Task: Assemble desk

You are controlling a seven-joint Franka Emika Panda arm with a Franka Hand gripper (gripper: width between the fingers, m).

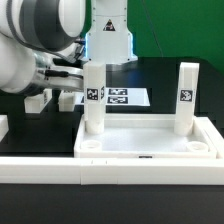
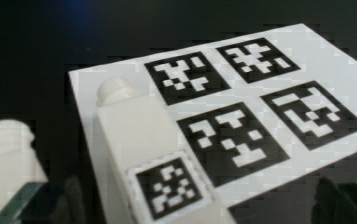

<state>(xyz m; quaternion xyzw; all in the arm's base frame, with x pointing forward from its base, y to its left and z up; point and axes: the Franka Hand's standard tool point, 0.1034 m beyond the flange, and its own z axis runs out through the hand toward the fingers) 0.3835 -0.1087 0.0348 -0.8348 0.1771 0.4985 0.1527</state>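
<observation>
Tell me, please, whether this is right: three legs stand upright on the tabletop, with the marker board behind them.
Not quite: the exterior view shows only two, one leg at its left and another leg at its right, upright on the tabletop; the marker board is behind them.

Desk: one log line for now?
tabletop: lying flat | leg at exterior view's left: upright, far corner | leg at exterior view's right: upright, far corner | gripper: beside the former, grip unclear
</observation>
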